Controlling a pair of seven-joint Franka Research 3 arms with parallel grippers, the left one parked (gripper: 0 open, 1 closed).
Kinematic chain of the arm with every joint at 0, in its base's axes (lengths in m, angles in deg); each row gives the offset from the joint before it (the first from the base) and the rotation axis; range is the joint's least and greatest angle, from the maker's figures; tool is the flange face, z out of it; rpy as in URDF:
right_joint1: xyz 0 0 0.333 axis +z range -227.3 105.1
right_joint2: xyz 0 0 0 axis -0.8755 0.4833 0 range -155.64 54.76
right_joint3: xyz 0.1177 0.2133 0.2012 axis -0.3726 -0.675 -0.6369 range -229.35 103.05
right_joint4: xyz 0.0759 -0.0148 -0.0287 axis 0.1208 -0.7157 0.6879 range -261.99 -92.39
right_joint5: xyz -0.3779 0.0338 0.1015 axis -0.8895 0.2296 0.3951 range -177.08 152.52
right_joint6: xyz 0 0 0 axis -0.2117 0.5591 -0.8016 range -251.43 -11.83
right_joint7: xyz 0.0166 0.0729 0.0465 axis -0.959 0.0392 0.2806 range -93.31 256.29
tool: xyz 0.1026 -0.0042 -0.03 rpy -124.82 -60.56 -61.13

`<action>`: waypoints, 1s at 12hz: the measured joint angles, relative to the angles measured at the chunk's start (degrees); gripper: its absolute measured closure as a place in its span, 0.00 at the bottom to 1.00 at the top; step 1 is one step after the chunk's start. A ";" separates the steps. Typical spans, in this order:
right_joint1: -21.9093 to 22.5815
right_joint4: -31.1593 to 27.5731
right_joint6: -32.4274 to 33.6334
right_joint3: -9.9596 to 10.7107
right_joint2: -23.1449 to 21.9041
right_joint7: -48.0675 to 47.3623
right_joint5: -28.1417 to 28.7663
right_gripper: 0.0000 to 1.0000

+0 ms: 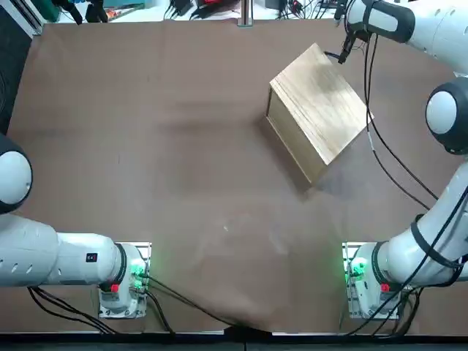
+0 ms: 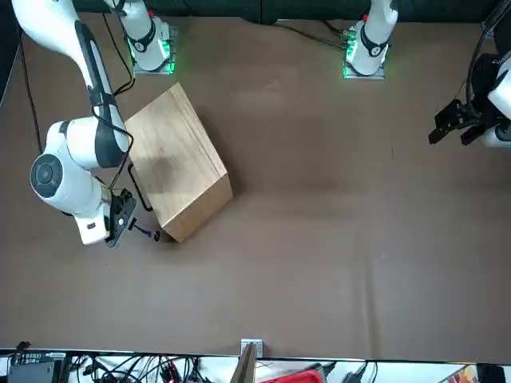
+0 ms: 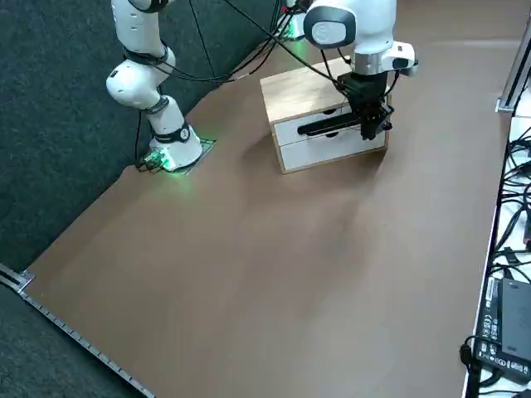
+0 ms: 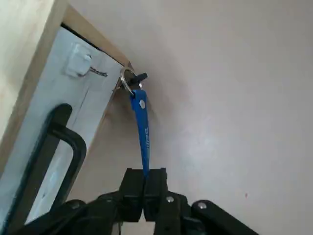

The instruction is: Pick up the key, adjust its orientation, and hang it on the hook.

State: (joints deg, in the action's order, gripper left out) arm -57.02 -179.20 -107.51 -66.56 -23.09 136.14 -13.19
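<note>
- Right gripper (image 4: 145, 188) is closed on the lower end of the key (image 4: 141, 134) — a slim blue strip with a metal ring (image 4: 126, 80) at its far end.
- Key is off the table, held beside the front corner of the wooden block (image 1: 319, 110); the ring lies against that corner edge.
- Hook (image 4: 83, 65) — a small white mount with a wire prong — sits on the block's pale front panel, near the ring but apart from it.
- A black handle (image 3: 329, 126) runs across the same panel.
- The block stands on the brown table (image 1: 146, 161).
</note>
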 joint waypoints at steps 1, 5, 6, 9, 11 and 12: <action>0.00 0.00 0.00 0.00 0.07 0.01 0.22 0.96; 0.07 0.00 0.00 -0.04 0.16 0.04 0.67 0.96; 0.15 0.00 0.00 -0.08 0.16 0.05 0.67 0.96; 0.64 -0.03 0.06 -0.22 0.27 0.09 0.68 0.96; 0.79 -0.05 0.09 -0.30 0.43 0.18 0.68 0.96; 0.79 -0.05 0.13 -0.29 0.53 0.26 0.68 0.96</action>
State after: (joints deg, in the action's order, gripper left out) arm -56.22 -179.26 -107.37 -66.85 -22.57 136.40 -12.52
